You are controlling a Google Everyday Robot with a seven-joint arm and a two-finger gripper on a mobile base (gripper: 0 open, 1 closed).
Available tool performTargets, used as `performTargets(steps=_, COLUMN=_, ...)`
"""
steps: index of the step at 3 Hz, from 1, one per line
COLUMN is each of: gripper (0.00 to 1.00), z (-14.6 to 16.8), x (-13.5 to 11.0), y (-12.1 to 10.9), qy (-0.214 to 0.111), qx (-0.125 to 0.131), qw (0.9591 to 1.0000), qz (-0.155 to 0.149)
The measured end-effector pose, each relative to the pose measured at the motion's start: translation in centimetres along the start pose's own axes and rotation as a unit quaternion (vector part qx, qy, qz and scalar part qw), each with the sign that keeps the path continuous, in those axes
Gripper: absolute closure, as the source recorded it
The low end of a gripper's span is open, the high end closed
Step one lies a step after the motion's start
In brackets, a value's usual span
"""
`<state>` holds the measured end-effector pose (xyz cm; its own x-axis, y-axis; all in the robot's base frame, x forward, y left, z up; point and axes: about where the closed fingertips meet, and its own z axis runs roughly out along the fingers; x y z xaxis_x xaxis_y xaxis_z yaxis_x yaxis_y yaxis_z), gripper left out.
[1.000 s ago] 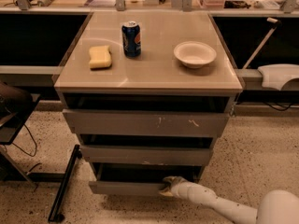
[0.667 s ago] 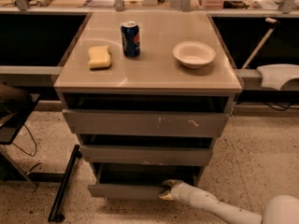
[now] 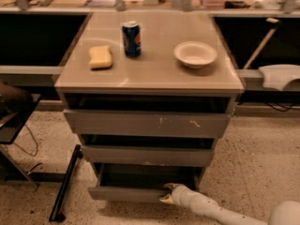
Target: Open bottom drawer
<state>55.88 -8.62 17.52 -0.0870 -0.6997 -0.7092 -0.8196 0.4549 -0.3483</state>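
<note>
Camera view shows the bottom drawer (image 3: pixel 126 193) at the foot of the desk (image 3: pixel 154 78), lowest of three grey fronts. It sits under the middle front (image 3: pixel 145 155) and the scratched top front (image 3: pixel 145 124). It stands partly out of the carcass, with a dark strip of its shallow interior showing behind the front panel.

The gripper (image 3: pixel 168 194) is at the top edge of that panel, right of centre, and the pale arm (image 3: pixel 206 207) reaches in from the lower right. Whether the gripper is open or closed on the panel's lip I cannot tell; it looks to be touching the edge.

The step in hand seems to be drawing the drawer outward. With no handle, the hold depends on the lip, so the pull should probably stay low and level, straight towards the camera along the slides. Because the contact is off to the right, a sideways component could skew the drawer in its runners, so a slow, square pull looks safest.

The drawer's long axis runs left to right across the picture, parallel to the desk's front edge. Its flat face points towards the camera, and its travel is at right angles to that axis.
</note>
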Motion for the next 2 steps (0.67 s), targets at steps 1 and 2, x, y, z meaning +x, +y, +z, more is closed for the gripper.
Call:
performTargets(steps=1, gripper=1.0, z=-0.3, x=-0.2, y=0.0, qy=0.0, qx=0.0, qw=1.0, qz=0.0)
performTargets(steps=2, gripper=1.0, z=-1.0, x=0.6, y=1.3, qy=-0.002, qx=0.003, qw=1.0, qz=0.009)
